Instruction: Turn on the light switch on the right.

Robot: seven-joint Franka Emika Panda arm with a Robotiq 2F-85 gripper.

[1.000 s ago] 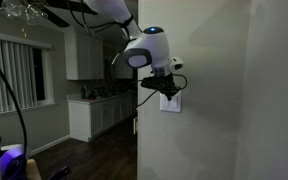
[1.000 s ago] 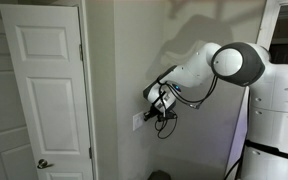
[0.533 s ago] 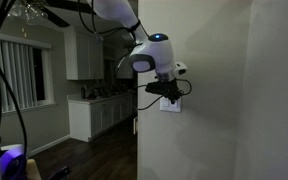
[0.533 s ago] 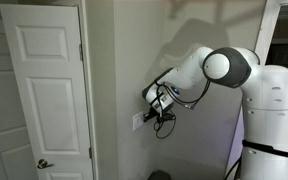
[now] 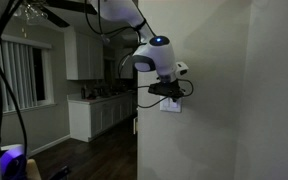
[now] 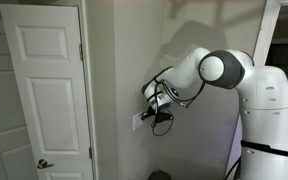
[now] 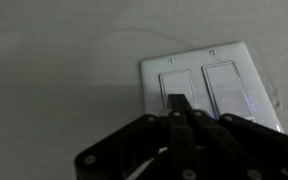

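Observation:
A white two-gang wall plate [image 7: 209, 62] shows in the wrist view with two rectangular switches side by side. The light switch [image 7: 224, 86] is the left-hand one there and is partly covered. My gripper [image 7: 176, 104] is shut, its black fingers pressed together. Its tip lies over the lower part of the left-hand switch [image 7: 174, 82]. I cannot tell whether it touches. In both exterior views the gripper [image 5: 169, 91] [image 6: 152, 113] is at the wall, right against the plate [image 5: 171, 105] [image 6: 138, 122]. The switches are too small to make out there.
The plate sits on a pale wall near a corner [image 5: 136, 120]. A white panelled door [image 6: 44, 90] stands beside it. A dim kitchen with white cabinets [image 5: 96, 112] lies beyond the corner. The robot's white base [image 6: 274, 120] stands close to the wall.
The wrist and arm have shifted a little along the wall at the plate. The gripper stays shut throughout.

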